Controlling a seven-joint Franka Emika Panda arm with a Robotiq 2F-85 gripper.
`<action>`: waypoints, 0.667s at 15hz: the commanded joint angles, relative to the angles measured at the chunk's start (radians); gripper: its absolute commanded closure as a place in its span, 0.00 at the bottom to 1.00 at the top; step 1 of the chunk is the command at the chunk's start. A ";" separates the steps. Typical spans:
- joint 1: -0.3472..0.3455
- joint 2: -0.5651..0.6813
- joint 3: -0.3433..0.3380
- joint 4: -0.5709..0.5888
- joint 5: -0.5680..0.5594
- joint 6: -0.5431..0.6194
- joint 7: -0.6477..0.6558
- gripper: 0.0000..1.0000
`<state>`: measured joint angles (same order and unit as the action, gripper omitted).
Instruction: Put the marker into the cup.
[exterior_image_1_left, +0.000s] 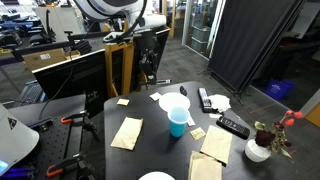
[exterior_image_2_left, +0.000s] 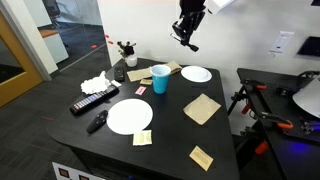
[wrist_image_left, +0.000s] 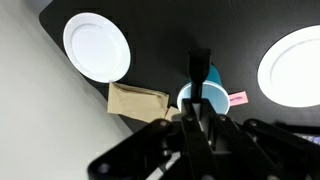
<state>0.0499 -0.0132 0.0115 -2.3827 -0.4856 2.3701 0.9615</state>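
My gripper (wrist_image_left: 200, 112) is shut on the marker (wrist_image_left: 199, 68), a thin black stick that points out from the jaws. In the wrist view the marker's tip lies over the rim of the light blue cup (wrist_image_left: 213, 78) below. In an exterior view the gripper (exterior_image_2_left: 187, 33) hangs high above the black table, up and to the right of the cup (exterior_image_2_left: 160, 78). The cup also shows standing upright near the table's middle in an exterior view (exterior_image_1_left: 178, 120).
Two white plates (exterior_image_2_left: 129, 115) (exterior_image_2_left: 196, 74) flank the cup. Brown napkins (exterior_image_2_left: 201, 108) (wrist_image_left: 138, 100) and a pink note (wrist_image_left: 238, 98) lie near it. Black remotes (exterior_image_2_left: 92, 100) (exterior_image_1_left: 233, 127) and a white vase with red flowers (exterior_image_1_left: 258, 150) sit toward the table's edges.
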 joint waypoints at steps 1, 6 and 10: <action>0.000 0.006 0.024 -0.002 -0.127 -0.018 0.261 0.97; 0.022 0.039 0.046 0.001 -0.358 -0.039 0.638 0.97; 0.051 0.069 0.062 0.008 -0.536 -0.096 0.917 0.97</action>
<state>0.0784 0.0391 0.0591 -2.3892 -0.9246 2.3417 1.7100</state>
